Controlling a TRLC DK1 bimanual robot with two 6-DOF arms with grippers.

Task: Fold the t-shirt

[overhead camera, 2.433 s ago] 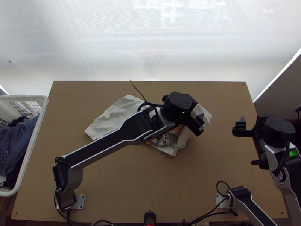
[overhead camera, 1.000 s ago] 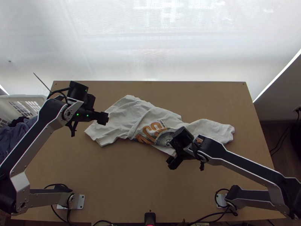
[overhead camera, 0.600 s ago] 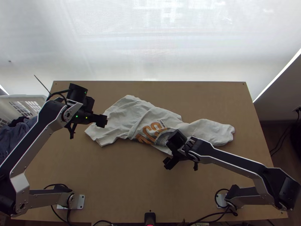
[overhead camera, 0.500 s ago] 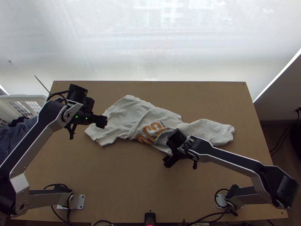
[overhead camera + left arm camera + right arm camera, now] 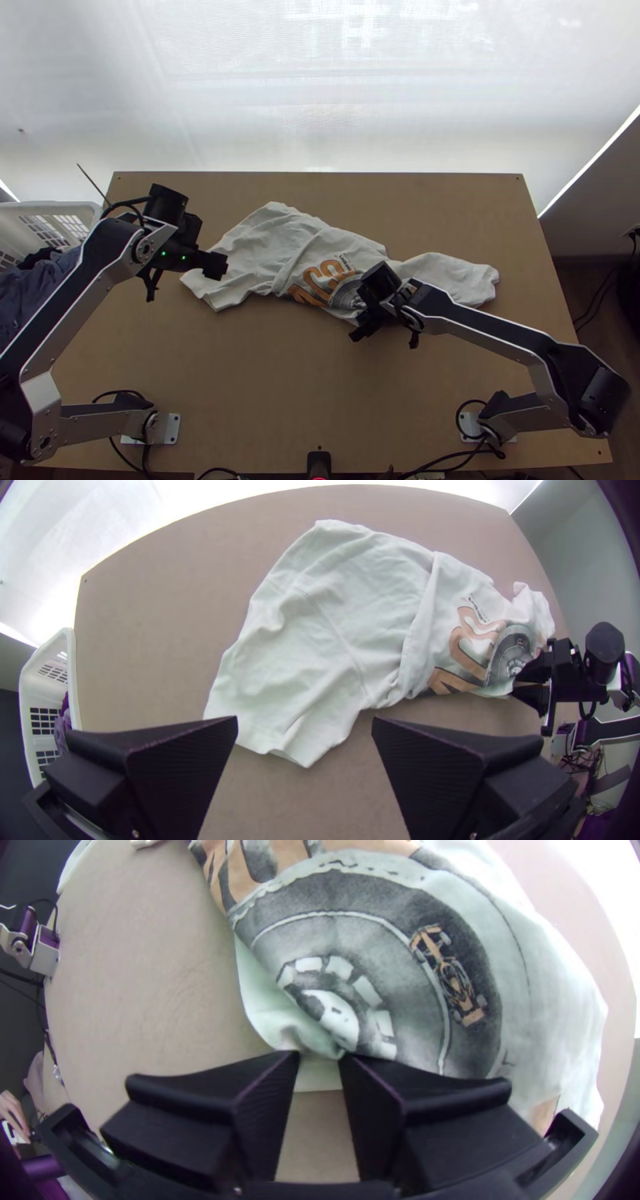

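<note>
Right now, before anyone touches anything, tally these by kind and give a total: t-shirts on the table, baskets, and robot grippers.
T-shirt on the table: 1, the white t-shirt
Basket: 1
Grippers: 2, left gripper and right gripper
Total: 4

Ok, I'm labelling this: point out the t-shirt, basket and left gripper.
T-shirt (image 5: 300, 244), top view, pale cloth beside print.
Basket (image 5: 73, 680), left wrist view, rim.
Left gripper (image 5: 305, 720), left wrist view, between fingers.

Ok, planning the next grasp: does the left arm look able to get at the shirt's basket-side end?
Probably yes: the left gripper hangs open at that end of the shirt, with the right gripper off by the print.
</note>
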